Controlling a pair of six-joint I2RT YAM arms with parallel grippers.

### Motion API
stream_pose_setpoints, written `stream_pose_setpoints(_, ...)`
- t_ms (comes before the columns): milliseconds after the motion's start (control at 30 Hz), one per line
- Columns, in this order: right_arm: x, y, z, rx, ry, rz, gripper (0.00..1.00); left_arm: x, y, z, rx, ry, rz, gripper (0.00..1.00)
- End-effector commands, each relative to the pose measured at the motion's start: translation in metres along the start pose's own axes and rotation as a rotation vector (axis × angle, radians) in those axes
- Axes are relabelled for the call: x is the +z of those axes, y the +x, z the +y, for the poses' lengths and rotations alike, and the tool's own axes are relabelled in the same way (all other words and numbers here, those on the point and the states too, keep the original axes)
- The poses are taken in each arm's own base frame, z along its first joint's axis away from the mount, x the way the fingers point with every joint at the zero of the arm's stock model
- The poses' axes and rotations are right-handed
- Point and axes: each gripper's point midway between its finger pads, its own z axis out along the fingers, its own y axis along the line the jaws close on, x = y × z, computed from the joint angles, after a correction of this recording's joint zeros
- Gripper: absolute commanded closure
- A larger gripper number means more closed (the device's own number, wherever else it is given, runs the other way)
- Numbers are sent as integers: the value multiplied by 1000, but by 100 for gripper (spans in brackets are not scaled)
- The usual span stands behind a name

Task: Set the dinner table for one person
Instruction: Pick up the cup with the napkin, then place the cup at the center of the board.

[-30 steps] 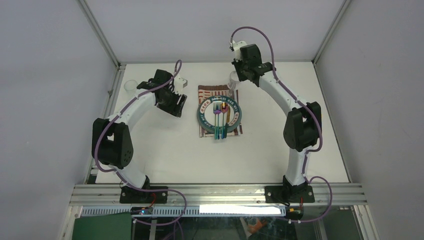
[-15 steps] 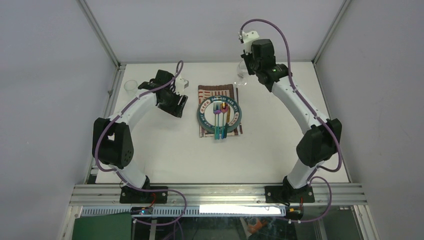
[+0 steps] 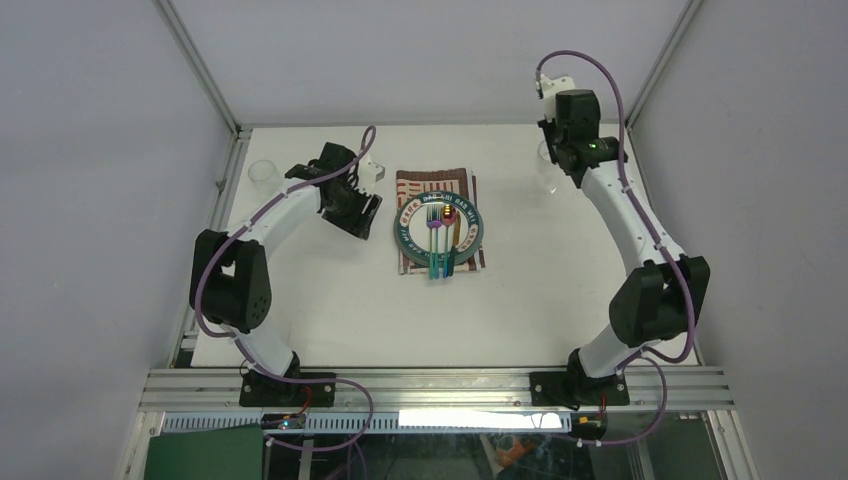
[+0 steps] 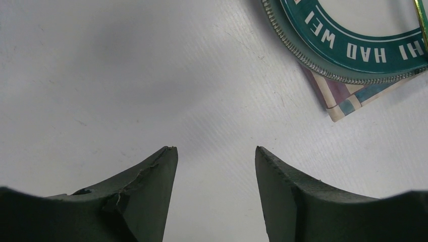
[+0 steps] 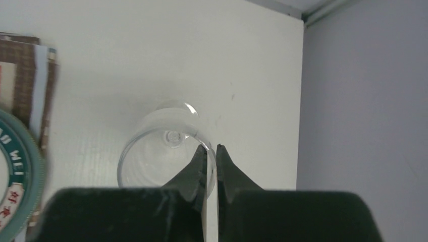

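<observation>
Broad white tabletop [image 3: 330, 310] filling the enclosure floor, edged by aluminium rails [image 3: 440, 385] along the near side. Toward the far middle of it, a striped patchwork placemat [image 3: 420, 180], carrying a green-rimmed plate [image 3: 404, 225] with white lettering. Across the plate, cutlery [image 3: 440, 245] laid side by side, teal handles pointing to the near edge and reaching past the rim. Just left of the plate, the left pincer [image 4: 216, 151], fingers spread wide and gripping nothing, only bare white surface showing between them; the plate's rim and a corner of the placemat just beyond, off to one side in the left wrist view. Far out toward the back right corner, the right pincer [image 5: 211, 151], pinched almost shut on the wall of a clear glass [image 5: 151, 151], one finger inside the rim and one outside. Cannot tell whether the glass base touches the tabletop or hangs above it. Well to one side of that glass, the grey side wall [image 5: 363, 101]; well apart on the other side, the plate and placemat. At the far left edge, alone and upright, a second glass [image 3: 262, 173], behind the left arm, with the arm between it and the plate.
</observation>
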Motion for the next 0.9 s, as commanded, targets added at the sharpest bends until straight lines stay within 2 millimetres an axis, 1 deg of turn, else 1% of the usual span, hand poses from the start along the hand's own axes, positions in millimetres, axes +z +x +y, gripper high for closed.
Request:
stream_pose_setpoints(0, -37, -5, -64, 111, 105, -49, 100, 2, -17, -9, 41, 35, -49, 40)
stream_pose_setpoints(100, -40, 12, -90, 153, 149, 3, 100, 10, -15, -12, 45, 51, -32, 42)
stream_pose_setpoints(167, -42, 25, -108, 203, 148, 28, 100, 13, -14, -14, 51, 55, -22, 43)
stream_pose_setpoints(300, -40, 54, -126, 237, 162, 72, 100, 15, -15, -17, 57, 66, -35, 44)
stream_pose_setpoints(467, -33, 82, -127, 270, 148, 125, 100, 18, -13, -17, 60, 68, -35, 44)
stream_pose_setpoints(667, -20, 107, -132, 335, 142, 155, 100, 15, -13, -18, 63, 69, -48, 44)
stream_pose_setpoints(767, -15, 112, -137, 354, 152, 157, 100, 16, -12, -17, 65, 61, -46, 44)
stream_pose_setpoints(867, -8, 116, -151, 357, 190, 161, 100, 15, -10, -16, 66, 52, -42, 44)
